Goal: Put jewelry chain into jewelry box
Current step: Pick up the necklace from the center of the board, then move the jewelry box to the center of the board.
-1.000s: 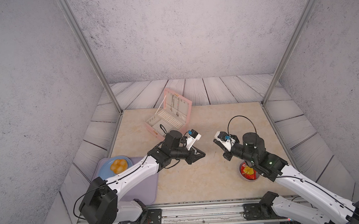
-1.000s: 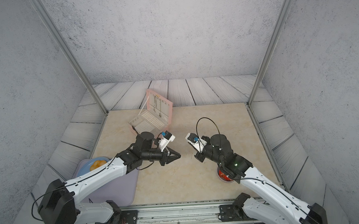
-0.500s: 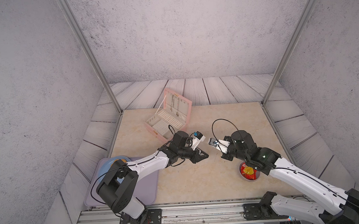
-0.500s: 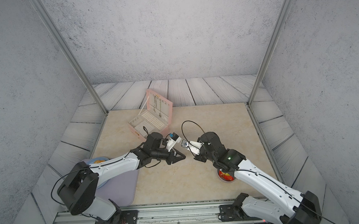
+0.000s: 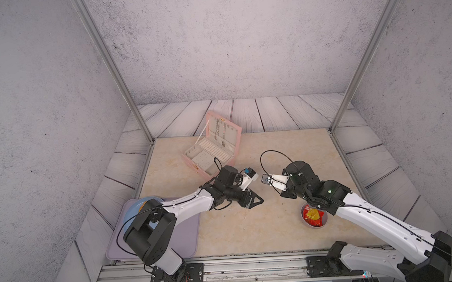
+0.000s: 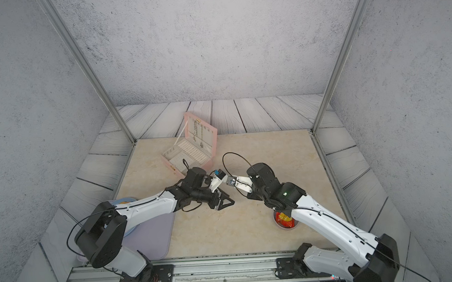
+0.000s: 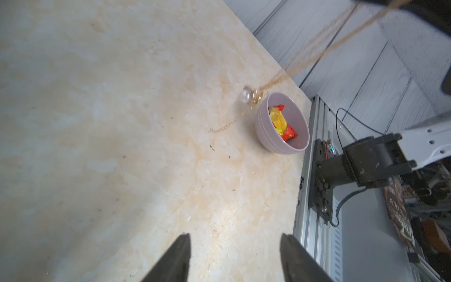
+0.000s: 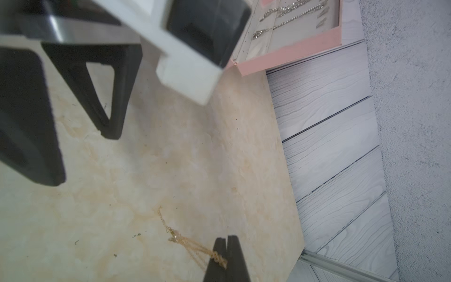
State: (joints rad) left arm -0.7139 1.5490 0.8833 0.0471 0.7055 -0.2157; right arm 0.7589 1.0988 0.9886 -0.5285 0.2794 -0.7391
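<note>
The jewelry chain (image 8: 185, 241), thin and gold, hangs from my right gripper (image 8: 225, 239), which is shut on it well above the marble tabletop. In the left wrist view the jewelry chain (image 7: 317, 51) slants down to a pale bead (image 7: 246, 96), and its loose end hangs free above the table. My left gripper (image 7: 235, 244) is open with nothing between its fingers. In both top views it (image 5: 257, 202) faces the right gripper (image 5: 283, 195) a short way apart. The pink jewelry box (image 5: 194, 163) stands open behind the left arm. The chain is too fine to show in the top views.
Silvery chains (image 8: 288, 18) hang inside the box lid (image 6: 214, 145). A grey bowl (image 7: 263, 131) holding a red and yellow packet sits by the front right under the right arm. A purple mat (image 5: 187, 236) with a blue plate (image 5: 133, 212) lies at the front left.
Both arms have moved towards each other at the middle of the table. The left gripper's jaws, closed before, now stand apart. The right gripper stays shut.
</note>
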